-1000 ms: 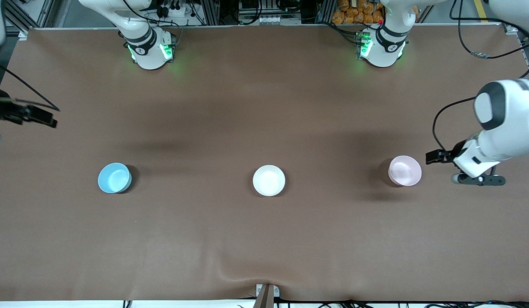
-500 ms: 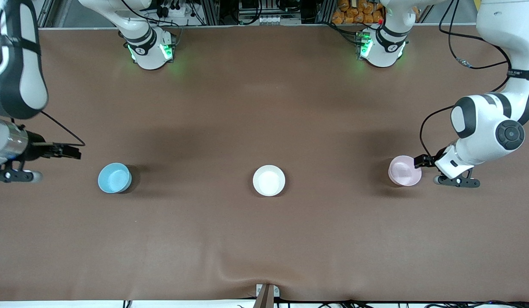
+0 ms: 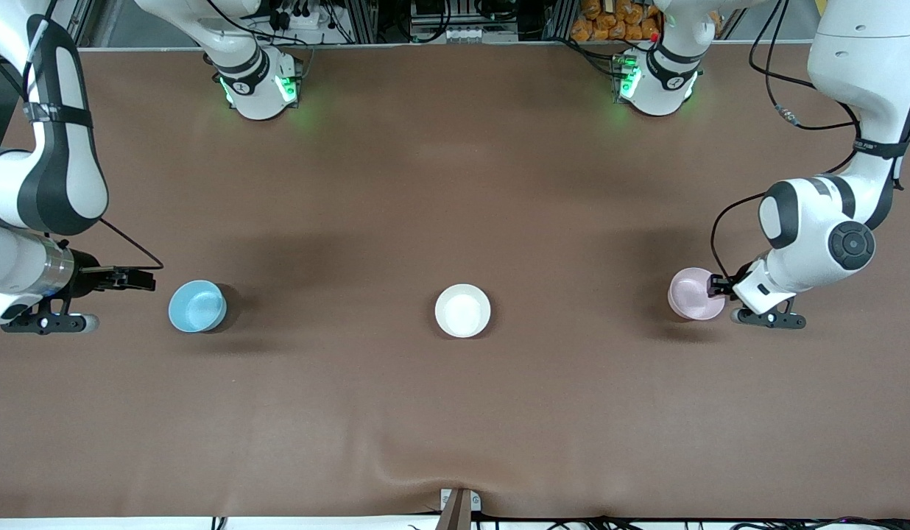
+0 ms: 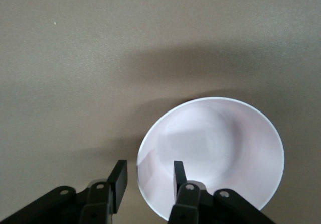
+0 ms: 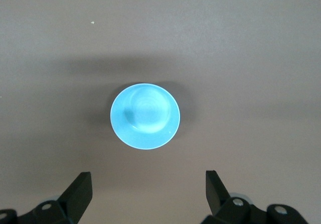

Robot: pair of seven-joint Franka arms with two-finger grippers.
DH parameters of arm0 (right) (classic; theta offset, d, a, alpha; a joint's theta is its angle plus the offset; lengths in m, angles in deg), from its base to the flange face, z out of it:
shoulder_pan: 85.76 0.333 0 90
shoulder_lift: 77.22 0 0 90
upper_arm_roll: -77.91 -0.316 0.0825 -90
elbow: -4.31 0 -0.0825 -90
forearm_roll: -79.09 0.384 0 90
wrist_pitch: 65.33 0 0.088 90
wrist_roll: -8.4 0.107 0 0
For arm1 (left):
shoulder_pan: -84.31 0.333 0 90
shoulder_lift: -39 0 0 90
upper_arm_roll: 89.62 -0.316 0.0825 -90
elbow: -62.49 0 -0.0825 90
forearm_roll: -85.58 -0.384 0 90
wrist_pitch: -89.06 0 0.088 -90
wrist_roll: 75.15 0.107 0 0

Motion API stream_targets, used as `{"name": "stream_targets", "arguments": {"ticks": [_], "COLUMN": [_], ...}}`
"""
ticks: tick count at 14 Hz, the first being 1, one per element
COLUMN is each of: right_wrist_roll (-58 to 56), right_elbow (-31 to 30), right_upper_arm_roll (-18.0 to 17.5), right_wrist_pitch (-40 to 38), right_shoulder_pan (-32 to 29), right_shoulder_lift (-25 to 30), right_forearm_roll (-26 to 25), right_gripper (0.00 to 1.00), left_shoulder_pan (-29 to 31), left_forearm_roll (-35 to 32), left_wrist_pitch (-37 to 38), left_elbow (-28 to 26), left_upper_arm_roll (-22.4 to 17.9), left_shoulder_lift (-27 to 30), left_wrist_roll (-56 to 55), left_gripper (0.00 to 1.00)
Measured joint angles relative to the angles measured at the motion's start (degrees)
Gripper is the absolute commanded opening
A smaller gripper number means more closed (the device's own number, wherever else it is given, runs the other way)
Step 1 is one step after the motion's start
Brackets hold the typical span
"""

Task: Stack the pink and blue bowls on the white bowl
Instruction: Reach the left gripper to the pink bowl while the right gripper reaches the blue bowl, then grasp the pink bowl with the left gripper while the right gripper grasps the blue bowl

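So right now it's the pickup step, nothing stacked yet. All three bowls sit on the desk (image 3: 455,412) in one row across the middle, about equally near the camera edge: blue bowl (image 3: 197,306) toward the right arm's end, white bowl (image 3: 462,311) dead centre, pink bowl (image 3: 696,294) toward the left arm's end.

The left claw (image 4: 147,180) is down at the pink bowl's rim on the side facing the desk's end. In the left wrist view one finger is inside the bowl and the other outside, straddling the wall with a gap showing, so I'd call it partly spread and not clamped. Next move, I reckon: finish the pinch on that rim, lift straight up, carry it over the white bowl and lower it in squarely.

The right claw (image 5: 145,191) is spread wide and empty, hanging over bare desk between the blue bowl and the desk's end. It needs to come in and drop onto that rim.

Both arms bend down from the desk's ends, wrists pointing inward toward the centre.
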Motion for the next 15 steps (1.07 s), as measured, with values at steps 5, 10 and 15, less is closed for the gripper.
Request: {"name": "stream_targets", "arguments": {"ticks": [5, 10, 15], "right_wrist_roll": [-0.3, -2.1, -11.1], "right_elbow": [0.2, 0.3, 0.5], "right_upper_arm_roll": [-0.2, 0.0, 0.4], "right_wrist_pitch": [4.9, 10.2, 12.9], "right_shoulder_pan": [0.5, 0.5, -3.4], "right_shoulder_lift": [-4.3, -10.1, -14.1], "right_forearm_roll": [0.1, 0.1, 6.5], "right_gripper": [1.0, 1.0, 1.0], "left_shoulder_pan": [0.0, 0.0, -2.9], "left_forearm_roll": [0.2, 4.8, 10.8], "left_wrist_pitch": [0.0, 2.6, 9.6], "left_elbow": [0.0, 1.9, 10.3], "left_upper_arm_roll": [0.0, 2.4, 8.4], "left_shoulder_lift": [-0.3, 1.2, 2.0], "left_wrist_roll": [0.0, -0.1, -10.3], "left_gripper": [0.0, 0.0, 0.0]}}
